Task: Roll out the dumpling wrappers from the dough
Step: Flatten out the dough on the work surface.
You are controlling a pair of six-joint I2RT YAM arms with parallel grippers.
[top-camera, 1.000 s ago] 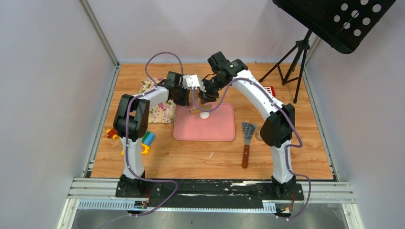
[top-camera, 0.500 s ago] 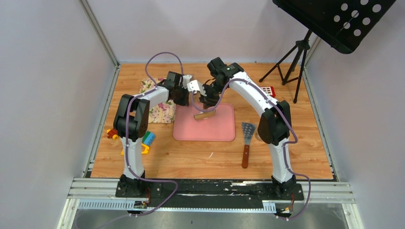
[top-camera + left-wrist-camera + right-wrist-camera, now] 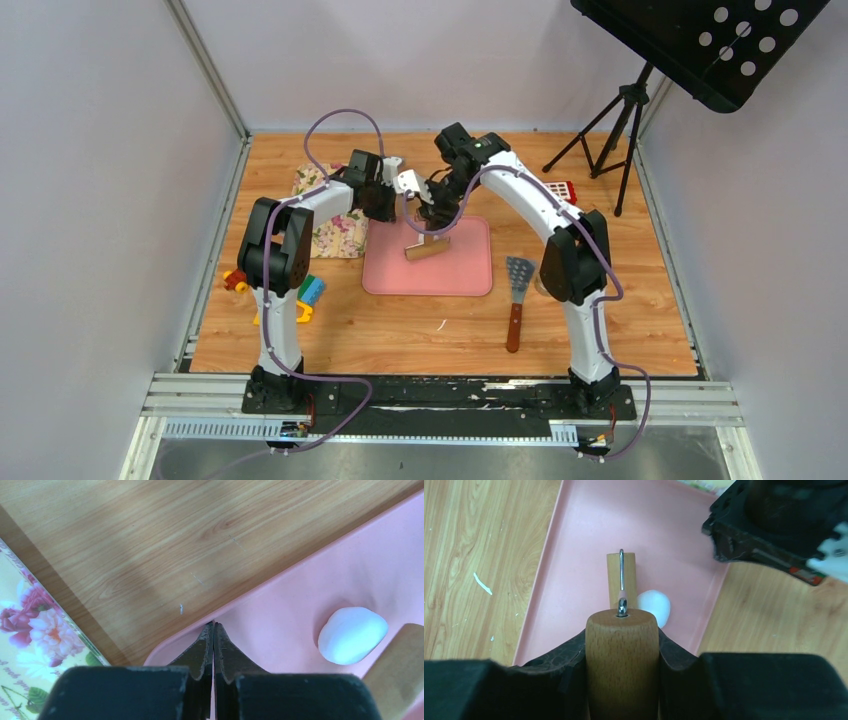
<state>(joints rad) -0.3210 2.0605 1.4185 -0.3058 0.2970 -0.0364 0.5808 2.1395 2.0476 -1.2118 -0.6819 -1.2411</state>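
The pink silicone mat (image 3: 460, 272) on the wooden table (image 3: 620, 320) gives the dough a non-stick bed. The left gripper (image 3: 213, 630), pinched shut on nothing, sets its tips at the mat's rim, probably to stop it sliding. The right gripper (image 3: 622, 640) is clamped around the handle of a small wooden pastry roller (image 3: 614, 580), its barrel low beside the dough ball (image 3: 352, 635), ready to flatten it. From the top camera the roller hides the ball, but both wrist cameras show it unrolled on the mat, just beside the barrel.
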